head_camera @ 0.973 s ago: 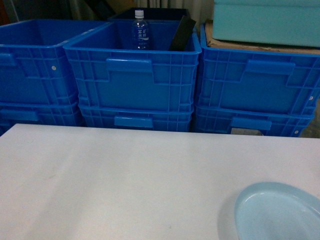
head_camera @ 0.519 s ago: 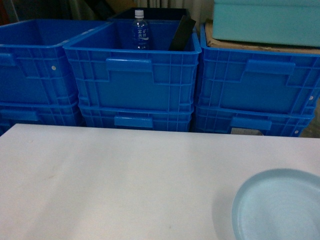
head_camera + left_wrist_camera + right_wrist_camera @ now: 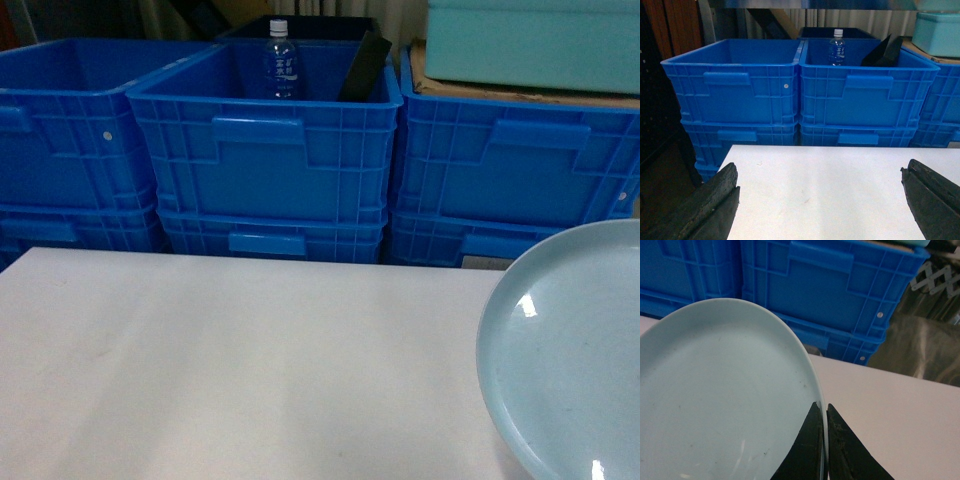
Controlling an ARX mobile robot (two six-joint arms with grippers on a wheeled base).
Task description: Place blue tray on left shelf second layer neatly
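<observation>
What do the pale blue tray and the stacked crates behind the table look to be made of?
Blue tray: smooth glossy plastic or possibly glazed ceramic, judging by its sharp light glints. Crates: matte moulded plastic, showing ribbed walls and moulded handles.

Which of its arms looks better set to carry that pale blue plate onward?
The right: its end effector is clamped on the blue tray's rim. The left end effector hangs open and empty over the white table.
</observation>
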